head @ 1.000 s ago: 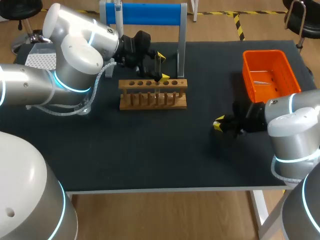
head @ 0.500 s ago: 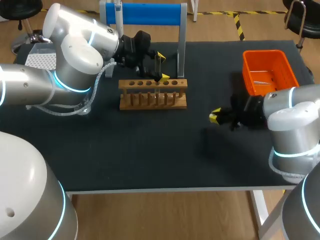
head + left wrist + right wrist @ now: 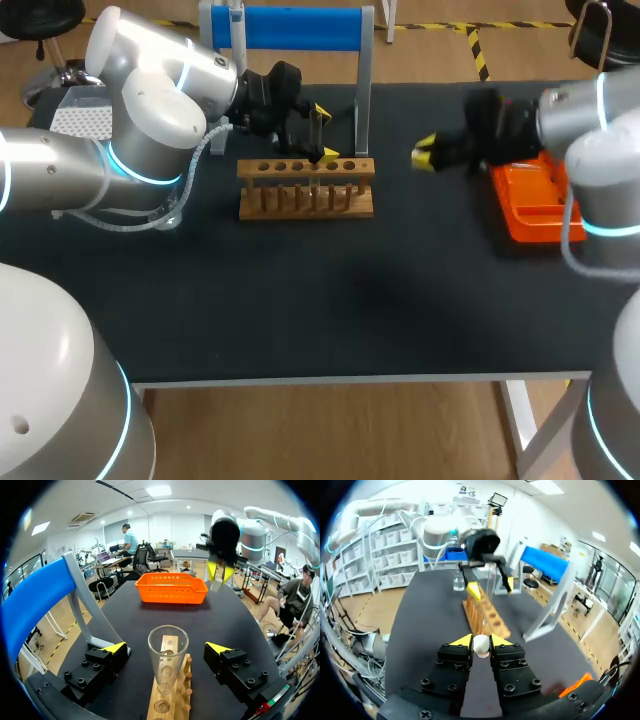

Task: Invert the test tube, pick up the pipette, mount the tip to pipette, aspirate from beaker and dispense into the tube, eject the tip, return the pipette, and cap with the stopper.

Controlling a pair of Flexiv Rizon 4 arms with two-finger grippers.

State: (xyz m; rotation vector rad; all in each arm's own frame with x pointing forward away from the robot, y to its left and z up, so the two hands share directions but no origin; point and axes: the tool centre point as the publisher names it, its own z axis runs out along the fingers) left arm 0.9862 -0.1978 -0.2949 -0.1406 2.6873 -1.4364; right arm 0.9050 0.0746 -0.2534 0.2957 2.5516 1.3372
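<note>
Swung up from lower right to upper right with the right gripper [image 3: 424, 157], fingers clamped on one white stopper [image 3: 481, 646], in the air to the left of the one orange basket [image 3: 540, 205]. Upper left, left gripper [image 3: 323, 132] unmoved, fingers wide apart either side of one test tube [image 3: 168, 655], upright in the single wooden rack [image 3: 306, 197].

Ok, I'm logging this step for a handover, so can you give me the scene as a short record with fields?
left end effector: open, one finger on each side of the clear glass test tube, not touching it
test tube: upright in the wooden rack, mouth up, uncapped
right end effector: shut on the small white stopper, in the air beside the orange plastic basket
stage: capping not yet done
</note>
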